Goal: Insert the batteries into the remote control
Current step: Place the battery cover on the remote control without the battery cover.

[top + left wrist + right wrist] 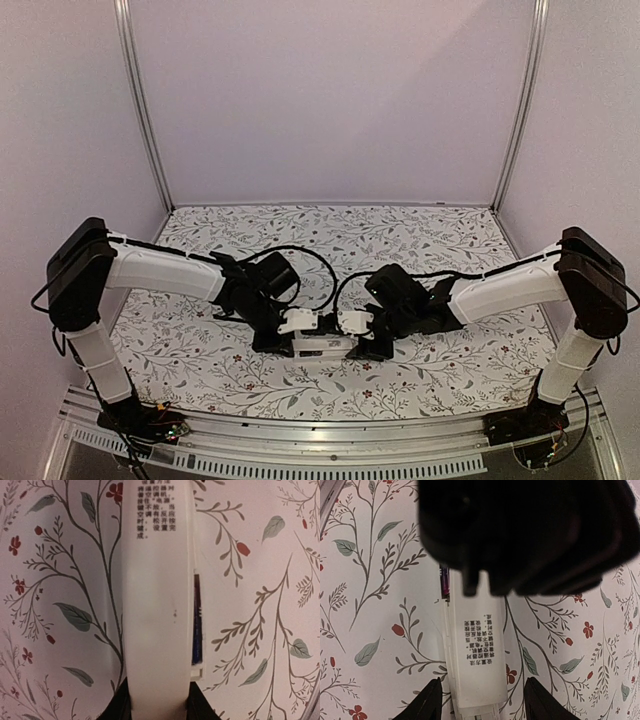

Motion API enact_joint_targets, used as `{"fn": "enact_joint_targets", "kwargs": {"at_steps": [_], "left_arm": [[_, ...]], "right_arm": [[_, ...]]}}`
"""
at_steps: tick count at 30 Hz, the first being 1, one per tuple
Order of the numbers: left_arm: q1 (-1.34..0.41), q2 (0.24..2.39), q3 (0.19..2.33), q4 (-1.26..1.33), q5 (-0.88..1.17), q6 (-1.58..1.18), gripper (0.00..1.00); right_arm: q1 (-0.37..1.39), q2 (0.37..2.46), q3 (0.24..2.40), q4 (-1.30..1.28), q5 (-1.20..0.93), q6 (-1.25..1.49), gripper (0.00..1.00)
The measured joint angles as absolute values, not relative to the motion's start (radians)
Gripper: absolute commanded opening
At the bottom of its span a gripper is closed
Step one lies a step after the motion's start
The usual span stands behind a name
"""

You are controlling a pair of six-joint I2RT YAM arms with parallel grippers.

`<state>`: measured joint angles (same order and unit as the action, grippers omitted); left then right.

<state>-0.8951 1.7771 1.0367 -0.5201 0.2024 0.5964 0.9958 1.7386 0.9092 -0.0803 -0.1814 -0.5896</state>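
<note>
The left pincer (300, 338) and right pincer (350, 340) meet tip to tip at the middle of the flowered cloth (400, 240), with the white remote (323, 347) lying between them; from above I cannot tell how wide either stands. From the left wrist, the left pincer's fingers (122, 707) are closed against both long sides of a white cover (157, 605) printed with text. The cover lies on the remote (196, 668), where a dark battery (196, 620) shows in its slot just beside the cover's edge. From the right wrist, the right pincer's fingers (432, 702) stand apart on either side of the end of the remote (477, 714), gripping nothing; a battery (444, 582) peeks out beside the cover (480, 650).
</note>
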Motion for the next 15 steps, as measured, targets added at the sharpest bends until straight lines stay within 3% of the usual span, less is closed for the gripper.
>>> {"fn": "enact_joint_targets", "kwargs": {"at_steps": [15], "left_arm": [[-0.896,1.784,1.046,-0.563,0.231,0.575,0.21]], "right_arm": [[0.996,1.738,0.908,-0.081,-0.173,-0.591,0.56]]}}
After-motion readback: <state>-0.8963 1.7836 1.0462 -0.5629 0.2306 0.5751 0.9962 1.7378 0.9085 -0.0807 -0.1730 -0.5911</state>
